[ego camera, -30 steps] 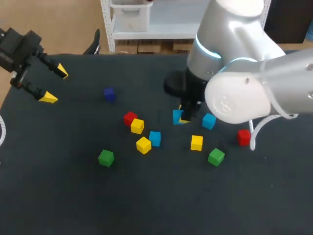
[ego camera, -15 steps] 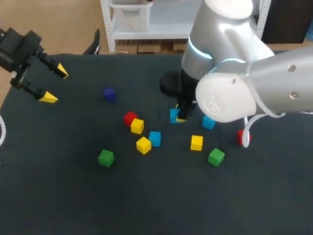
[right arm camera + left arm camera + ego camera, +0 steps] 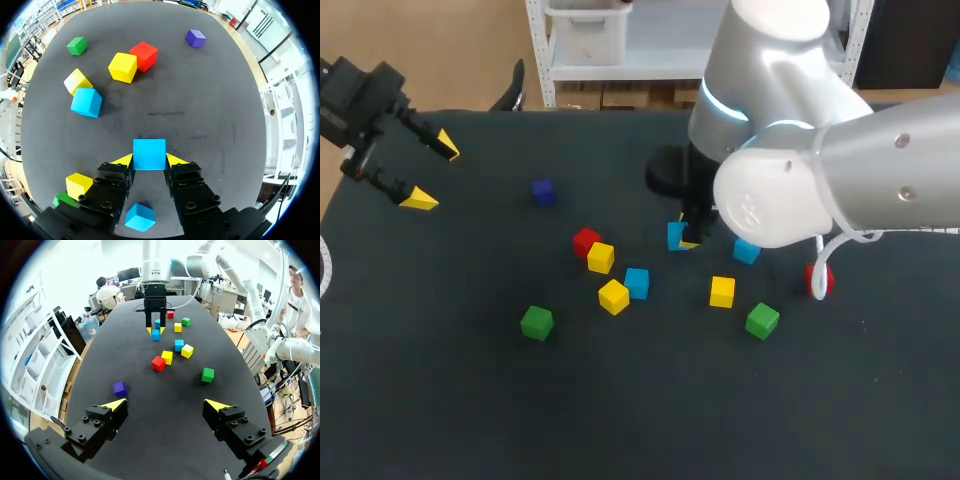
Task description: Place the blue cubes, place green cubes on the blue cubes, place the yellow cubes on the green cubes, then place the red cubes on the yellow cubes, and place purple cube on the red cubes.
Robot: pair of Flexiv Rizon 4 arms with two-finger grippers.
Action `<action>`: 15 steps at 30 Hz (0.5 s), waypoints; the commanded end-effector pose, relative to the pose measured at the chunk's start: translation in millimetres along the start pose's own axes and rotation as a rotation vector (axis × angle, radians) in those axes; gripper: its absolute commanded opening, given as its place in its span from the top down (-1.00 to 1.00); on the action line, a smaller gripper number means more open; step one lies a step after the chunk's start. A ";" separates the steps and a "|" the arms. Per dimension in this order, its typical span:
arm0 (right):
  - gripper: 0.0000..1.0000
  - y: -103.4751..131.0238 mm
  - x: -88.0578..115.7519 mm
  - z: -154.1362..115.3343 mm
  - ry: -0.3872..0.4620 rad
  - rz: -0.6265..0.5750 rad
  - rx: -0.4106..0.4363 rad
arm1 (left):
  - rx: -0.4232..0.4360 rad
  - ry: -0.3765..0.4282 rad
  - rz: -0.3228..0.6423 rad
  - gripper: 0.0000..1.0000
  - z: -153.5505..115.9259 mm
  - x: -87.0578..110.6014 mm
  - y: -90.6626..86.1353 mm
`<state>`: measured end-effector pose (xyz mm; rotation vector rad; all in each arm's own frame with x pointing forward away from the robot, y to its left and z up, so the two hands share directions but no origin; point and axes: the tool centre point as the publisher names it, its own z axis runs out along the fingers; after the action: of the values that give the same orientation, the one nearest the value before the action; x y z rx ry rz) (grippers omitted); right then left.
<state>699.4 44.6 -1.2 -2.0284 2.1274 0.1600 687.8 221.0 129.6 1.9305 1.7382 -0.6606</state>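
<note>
Gripping is confirmed at the right gripper: its yellow tips are drawn in to a cube's width and press the two opposite side faces of the held blue cube, which sits square between them. Whether that cube rests on the table or is just clear of it cannot be told.

Handling, by judgement:
- The cube looks small, rigid and light, with flat matt faces and sharp edges.
- It should neither crush nor slip under a modest squeeze.
- The present hold, centred on parallel faces, is the correct one. A corner or edge grip would let it twist.

Close behind the fingers lie the second blue cube, a yellow cube and a green cube.

Ahead and to one side stands the third blue cube, touching a second yellow cube. Beyond these, a third yellow cube sits against a red cube.

Farther off are a second green cube and the purple cube, each standing alone. Another red cube shows partly behind the right arm in the head view.

Farthest off, the left gripper hangs over the table's far left corner, fingers spread wide and holding nothing.

No stack is built yet.
</note>
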 end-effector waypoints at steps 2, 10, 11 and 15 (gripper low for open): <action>1.00 -0.8 -0.8 2.0 -0.003 0.001 -0.010 | 0.001 0.001 0.001 -1.00 0.3 0.4 0.6; 1.00 -1.8 0.3 4.7 -0.005 0.008 -0.015 | 0.001 0.001 0.001 -1.00 0.3 0.4 0.6; 1.00 -2.2 0.3 4.5 -0.006 0.009 -0.015 | 0.001 0.001 0.001 -1.00 0.3 0.4 0.6; 1.00 -3.0 0.0 4.4 -0.008 0.010 -0.014 | 0.001 0.001 0.001 -1.00 0.3 0.4 0.6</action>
<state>701.0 45.5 -5.2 -2.0185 2.1385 0.1774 687.8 221.0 129.6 1.9305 1.7382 -0.6606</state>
